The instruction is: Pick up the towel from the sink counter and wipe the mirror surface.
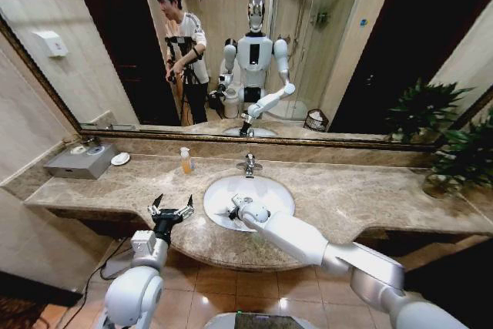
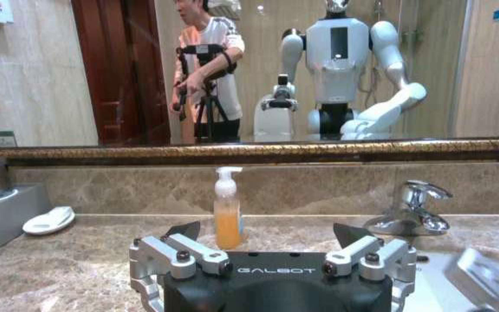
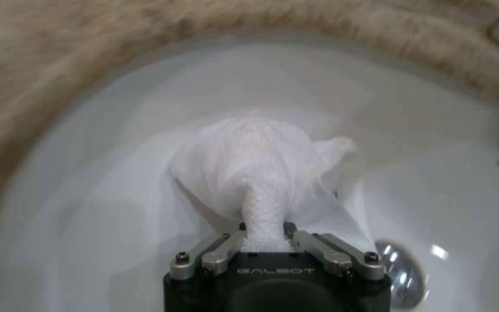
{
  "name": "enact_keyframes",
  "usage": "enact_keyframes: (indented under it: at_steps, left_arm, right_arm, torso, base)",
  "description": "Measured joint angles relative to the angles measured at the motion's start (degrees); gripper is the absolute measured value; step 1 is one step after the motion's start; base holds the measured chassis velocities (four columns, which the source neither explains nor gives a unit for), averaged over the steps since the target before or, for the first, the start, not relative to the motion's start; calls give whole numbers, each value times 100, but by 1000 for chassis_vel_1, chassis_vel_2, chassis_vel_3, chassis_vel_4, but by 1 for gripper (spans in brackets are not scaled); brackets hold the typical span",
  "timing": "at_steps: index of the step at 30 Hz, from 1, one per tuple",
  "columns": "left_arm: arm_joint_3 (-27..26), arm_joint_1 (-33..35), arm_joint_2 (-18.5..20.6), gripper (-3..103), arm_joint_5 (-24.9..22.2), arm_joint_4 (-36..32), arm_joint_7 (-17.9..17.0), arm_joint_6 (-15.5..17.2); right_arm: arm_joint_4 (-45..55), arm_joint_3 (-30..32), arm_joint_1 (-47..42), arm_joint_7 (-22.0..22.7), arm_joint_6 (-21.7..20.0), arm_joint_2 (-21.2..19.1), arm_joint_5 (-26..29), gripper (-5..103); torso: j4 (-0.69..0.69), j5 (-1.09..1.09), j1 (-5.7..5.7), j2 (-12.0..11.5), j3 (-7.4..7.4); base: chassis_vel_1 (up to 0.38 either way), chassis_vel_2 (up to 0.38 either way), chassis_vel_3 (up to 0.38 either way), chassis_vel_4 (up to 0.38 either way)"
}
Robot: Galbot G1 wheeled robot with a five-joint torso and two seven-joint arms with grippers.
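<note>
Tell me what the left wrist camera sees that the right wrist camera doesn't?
Left wrist view alone: the mirror, a soap bottle, a small white dish, the faucet and the open left gripper hovering over the sink counter.

Right wrist view alone: the right gripper shut on the towel, which bunches up over the white basin, near its chrome drain.

Both share the speckled counter.
</note>
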Motion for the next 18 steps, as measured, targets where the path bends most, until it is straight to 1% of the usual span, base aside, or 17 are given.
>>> enact_keyframes:
  at_steps: [2,5,8,9,10,11,12,15,16,18]
  left_arm:
    - [-1,0,0,100,0,0,0,0]
    - [0,0,0,100,0,0,0,0]
    - [0,0,0,100,0,0,0,0]
    - [-1,1,0,100,0,0,0,0]
    - [-1,1,0,100,0,0,0,0]
    - [0,0,0,100,0,0,0,0]
    - [0,0,0,100,0,0,0,0]
    - [0,0,0,100,0,0,0,0]
    - [0,0,0,100,0,0,0,0]
    - [0,0,0,100,0,0,0,0]
  right_arm:
    - [-130,50,37,-36,27,63,-66,11]
    - [-664,254,263,-236,129,264,-313,11]
    - [-774,324,346,-301,135,247,-356,11]
    - [-682,324,337,-303,87,164,-326,11]
    - [-682,324,337,-303,87,164,-326,11]
    - [-543,296,299,-279,54,86,-277,11]
    - [-368,243,232,-226,35,0,-207,11]
    - [288,120,-82,46,-87,-243,64,11]
    - [288,120,-82,46,-87,-243,64,11]
    - [760,30,-287,247,-205,-432,255,11]
  torso:
    - [0,0,0,0,0]
    - [-1,-1,0,0,0]
    - [-3,-2,1,0,0]
    - [-3,0,1,0,0]
    - [-3,0,1,0,0]
    - [-5,-3,1,0,0]
    - [-5,-1,1,0,0]
    - [-3,0,1,0,0]
    - [-3,0,1,0,0]
    - [-3,1,0,0,-1]
  base:
    - [0,0,0,0]
    - [0,0,0,0]
    - [0,0,0,0]
    - [0,0,0,0]
    - [0,0,0,0]
    - [0,0,0,0]
    - [0,0,0,0]
    - [0,0,0,0]
    - [0,0,0,0]
    - [0,0,0,0]
